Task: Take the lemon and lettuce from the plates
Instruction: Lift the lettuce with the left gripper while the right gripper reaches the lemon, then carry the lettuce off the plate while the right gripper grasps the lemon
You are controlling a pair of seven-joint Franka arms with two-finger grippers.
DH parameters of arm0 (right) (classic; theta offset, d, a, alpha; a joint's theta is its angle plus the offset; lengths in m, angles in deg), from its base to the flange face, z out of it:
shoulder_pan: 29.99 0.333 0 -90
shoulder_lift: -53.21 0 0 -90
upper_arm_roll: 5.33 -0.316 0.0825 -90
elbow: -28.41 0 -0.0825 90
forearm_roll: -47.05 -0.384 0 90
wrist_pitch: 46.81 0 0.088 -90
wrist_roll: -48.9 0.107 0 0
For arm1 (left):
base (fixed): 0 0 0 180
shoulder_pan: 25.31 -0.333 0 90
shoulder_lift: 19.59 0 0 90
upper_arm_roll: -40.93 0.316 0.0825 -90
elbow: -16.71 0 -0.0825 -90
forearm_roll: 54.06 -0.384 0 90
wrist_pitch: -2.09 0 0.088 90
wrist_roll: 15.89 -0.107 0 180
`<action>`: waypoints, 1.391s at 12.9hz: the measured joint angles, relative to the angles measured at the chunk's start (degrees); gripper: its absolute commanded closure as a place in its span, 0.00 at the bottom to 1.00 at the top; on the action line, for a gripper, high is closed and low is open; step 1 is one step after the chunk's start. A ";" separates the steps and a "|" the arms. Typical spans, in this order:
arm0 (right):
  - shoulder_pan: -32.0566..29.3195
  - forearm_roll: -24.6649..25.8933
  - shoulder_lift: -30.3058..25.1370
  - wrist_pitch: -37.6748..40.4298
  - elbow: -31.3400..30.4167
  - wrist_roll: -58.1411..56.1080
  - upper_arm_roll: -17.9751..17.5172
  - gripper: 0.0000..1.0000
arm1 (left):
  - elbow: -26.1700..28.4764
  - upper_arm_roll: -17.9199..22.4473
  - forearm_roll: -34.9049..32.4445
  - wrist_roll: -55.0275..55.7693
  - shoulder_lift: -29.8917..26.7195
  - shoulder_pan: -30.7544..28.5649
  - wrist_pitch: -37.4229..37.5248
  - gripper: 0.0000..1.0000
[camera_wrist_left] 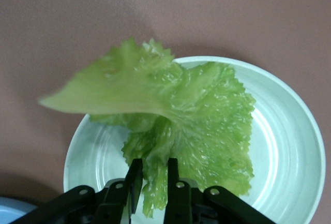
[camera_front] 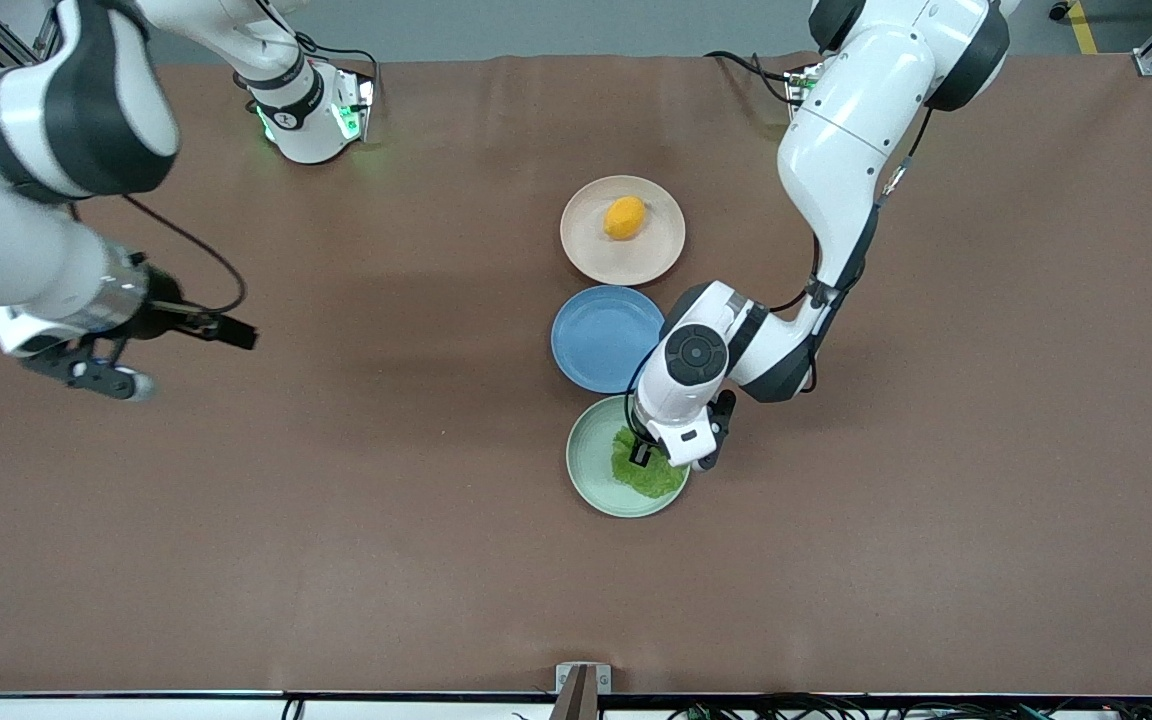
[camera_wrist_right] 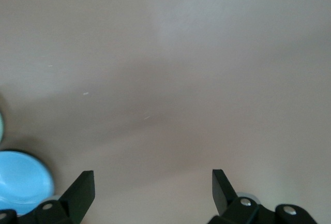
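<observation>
The lettuce, a crinkled green leaf, lies in the mint green plate, the plate nearest the front camera. My left gripper is down over that plate with its fingers still partly open around the leaf's frilly edge. One edge of the lettuce curls up off the plate. The lemon sits alone on the beige-pink plate, farthest from the front camera. My right gripper hangs open and empty over bare table toward the right arm's end.
A blue plate with nothing on it sits between the two other plates, and its edge shows in the right wrist view. The three plates form a row in the middle of the brown table.
</observation>
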 measured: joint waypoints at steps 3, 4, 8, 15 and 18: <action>11.61 -1.08 -0.15 -1.88 -0.06 17.84 -0.30 0.00 | -0.15 0.02 0.00 0.00 0.00 -0.05 0.00 0.99; 15.89 -1.16 -0.13 -3.70 -0.36 24.01 -0.36 0.00 | -0.20 0.02 0.00 0.00 -0.01 -0.07 0.00 0.99; 30.23 -1.18 0.20 -13.01 -5.33 40.88 -0.48 0.00 | -0.75 0.02 0.00 0.00 -0.15 -0.12 -0.02 0.99; 45.67 -1.04 5.21 -25.49 -13.01 55.83 -0.29 0.00 | -2.39 -0.05 0.02 0.02 -12.53 -2.07 10.34 1.00; 49.53 -1.01 12.44 -33.74 -13.22 61.19 -0.22 0.00 | 0.33 -2.17 1.66 -5.85 -19.50 -8.48 17.88 1.00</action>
